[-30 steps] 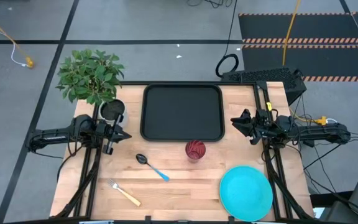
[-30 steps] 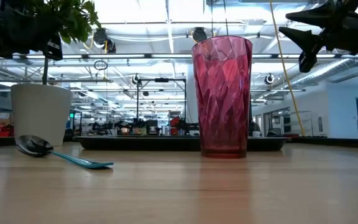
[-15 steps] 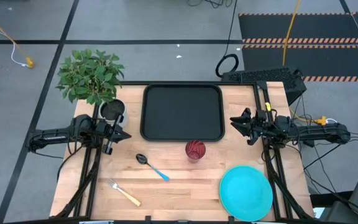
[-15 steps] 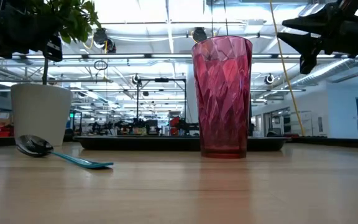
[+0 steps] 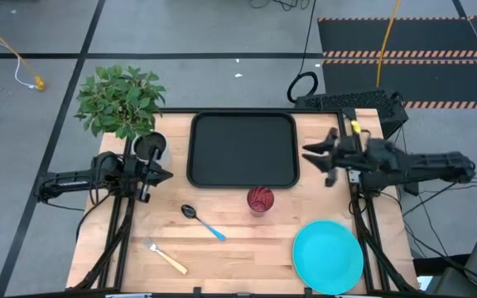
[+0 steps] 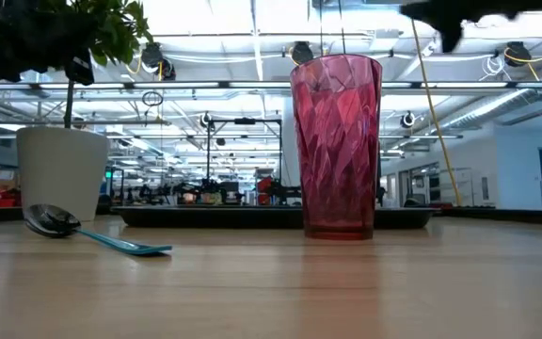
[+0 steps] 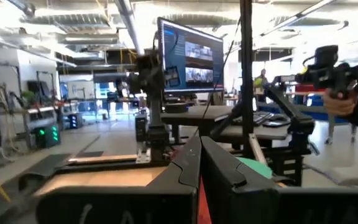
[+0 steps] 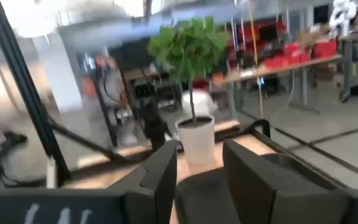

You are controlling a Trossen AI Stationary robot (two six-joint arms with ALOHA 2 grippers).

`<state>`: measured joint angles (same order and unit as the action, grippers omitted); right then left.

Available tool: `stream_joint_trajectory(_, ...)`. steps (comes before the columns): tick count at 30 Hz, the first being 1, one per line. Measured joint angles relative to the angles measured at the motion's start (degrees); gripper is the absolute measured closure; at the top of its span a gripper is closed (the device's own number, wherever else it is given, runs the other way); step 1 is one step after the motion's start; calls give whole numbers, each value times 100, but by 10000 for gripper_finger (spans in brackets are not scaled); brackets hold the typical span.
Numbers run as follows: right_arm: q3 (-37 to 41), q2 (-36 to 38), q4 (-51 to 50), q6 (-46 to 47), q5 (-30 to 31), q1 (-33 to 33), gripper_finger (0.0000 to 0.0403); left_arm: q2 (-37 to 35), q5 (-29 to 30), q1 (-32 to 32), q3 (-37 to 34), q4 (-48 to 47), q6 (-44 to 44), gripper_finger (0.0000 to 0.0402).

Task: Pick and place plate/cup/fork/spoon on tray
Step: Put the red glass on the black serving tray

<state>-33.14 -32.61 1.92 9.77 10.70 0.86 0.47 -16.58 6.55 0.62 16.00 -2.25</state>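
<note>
My right end effector (image 5: 311,153) is partly open, holds nothing, beside the big black plastic tray (image 5: 243,149). My left end effector (image 5: 166,175) is closed, empty.

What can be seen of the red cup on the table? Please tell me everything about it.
The cup is a tall dark red tumbler of see-through plastic with a faceted, textured wall, narrowing slightly toward its base. It stands upright and looks empty on the wooden table, just outside the near rim of the black tray, not on it. Nothing touches it except the table.
</note>
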Motion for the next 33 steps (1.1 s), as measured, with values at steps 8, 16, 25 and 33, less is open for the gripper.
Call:
stream_joint_trajectory(8, -3276, -3228, -3705, -414, -24, 70, 270, 80, 389, 0, 125, -463, -841, 392)
stream_joint_trajectory(16, -5333, -4975, -5266, -740, -551, 279, 270, 1514, 895, -165, 1811, -2408, -148, 392)
stream_joint_trajectory(25, -6613, -6092, -7194, -278, -895, 441, 270, 3873, 1557, -405, 3535, -3407, 988, 392)
stream_joint_trajectory(33, -6612, -6670, -7217, -147, -1084, 597, 270, 5108, 1799, -405, 3910, -3528, 1370, 392)
